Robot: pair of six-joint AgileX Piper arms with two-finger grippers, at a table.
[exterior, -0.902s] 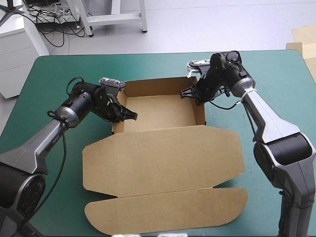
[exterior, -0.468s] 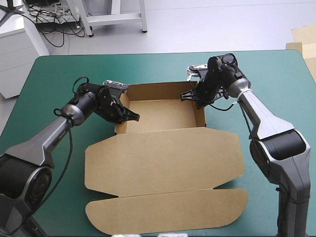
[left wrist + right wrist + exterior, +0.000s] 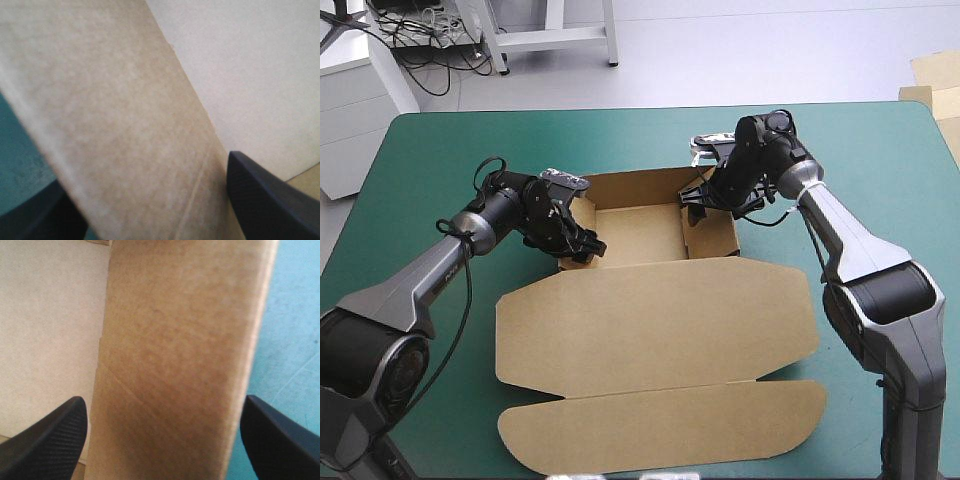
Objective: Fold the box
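Observation:
The brown box (image 3: 650, 320) lies mid-table, an open tray at the far end with its lid flat toward the near edge. My left gripper (image 3: 577, 238) stands open astride the tray's left wall (image 3: 125, 125); one black finger (image 3: 270, 200) is inside the tray and the other is outside over the teal-green cover. My right gripper (image 3: 704, 203) is open astride the right wall (image 3: 180, 350), with a finger (image 3: 45, 440) over the tray floor and the other finger (image 3: 282, 437) outside it. The right wall (image 3: 712, 232) leans inward.
The teal-green cover (image 3: 440, 150) shows bare on all sides of the box. The lid's rounded front flap (image 3: 660, 425) reaches close to the table's near edge. Pale board sheets (image 3: 932, 75) lie beyond the far right corner.
Both grippers were shut on the tray's side walls earlier and now stand open around them. Both arms pushed inward, so the tray looks narrower and the right wall tilts in.

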